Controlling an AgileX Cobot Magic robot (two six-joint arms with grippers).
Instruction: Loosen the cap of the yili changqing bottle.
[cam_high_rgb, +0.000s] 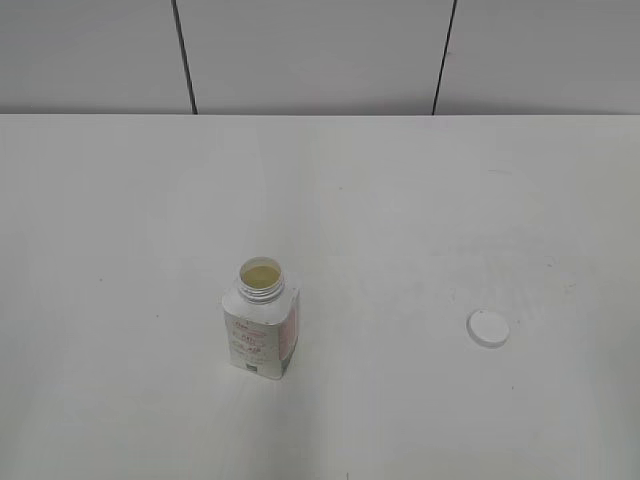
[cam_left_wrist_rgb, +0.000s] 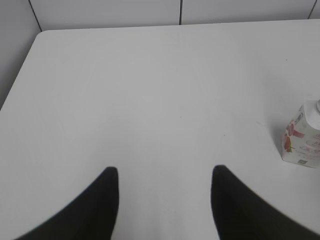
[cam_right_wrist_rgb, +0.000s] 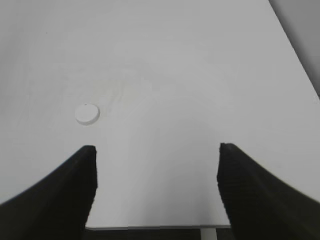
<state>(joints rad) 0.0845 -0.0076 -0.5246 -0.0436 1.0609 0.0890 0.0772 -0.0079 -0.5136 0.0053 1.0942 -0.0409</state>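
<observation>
Right end effector (cam_right_wrist_rgb: 157, 155) apart from cap (cam_right_wrist_rgb: 87, 114).

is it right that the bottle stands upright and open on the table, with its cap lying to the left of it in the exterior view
Not quite. The bottle does stand upright and open on the table, but the cap lies to its right, not its left, well apart from it. The exterior view shows this.

Probably a lab test bench: a bare white table (cam_high_rgb: 400, 180) against plain grey wall panels (cam_high_rgb: 310, 50) with dark seams.
</observation>
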